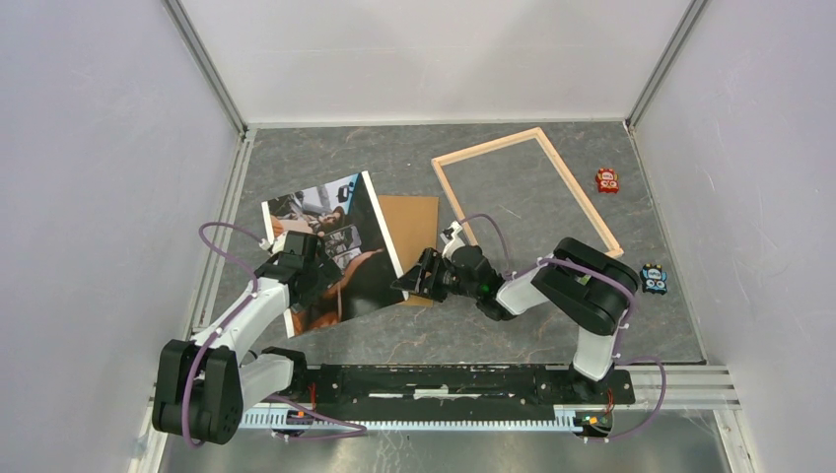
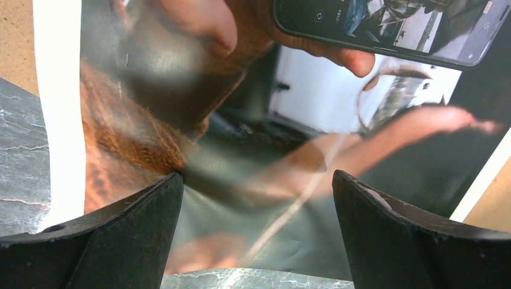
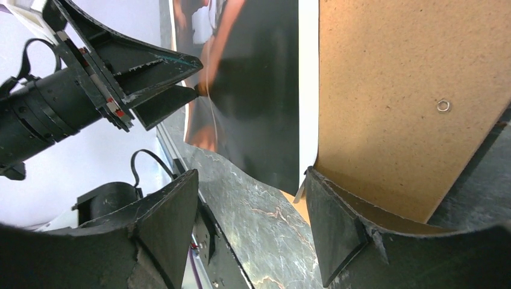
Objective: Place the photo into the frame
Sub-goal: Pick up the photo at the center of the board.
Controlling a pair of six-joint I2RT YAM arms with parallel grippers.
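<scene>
**Top view.** A grey marbled tabletop (image 1: 414, 335) sits between white walls. The frame (image 1: 488, 148), pale wood with narrow rails, lies flat and skewed toward the far right corner, with grey table showing through its opening. The photo (image 1: 340, 212), a glossy print with a white border, lies skewed left of centre, nearer the left edge and apart from the frame. Its right side overlaps a brown backing board (image 1: 414, 227) at mid-table. The left gripper (image 1: 325, 281) is over the near half of the photo. The right gripper (image 1: 406, 283) reaches in from the right, at the photo's near right corner. A small red toy (image 1: 607, 180) lies near the right edge, just beyond the frame. A small blue toy (image 1: 653, 279) lies further toward the near edge on the same side.

**Left wrist view.** The left gripper's jaws stand wide, with one black finger at each bottom corner of the picture. The photo fills the gap between them and looks bowed rather than flat. Its print shows a hand holding a phone.

**Right wrist view.** The right gripper's jaws also stand wide and grip nothing. Between them are bare table and the photo's near corner. The right-hand finger is just beside the backing board's near edge. A small metal ring (image 3: 443, 106) sits on the board. At upper left, the left gripper's fingertips are at the photo's surface.
</scene>
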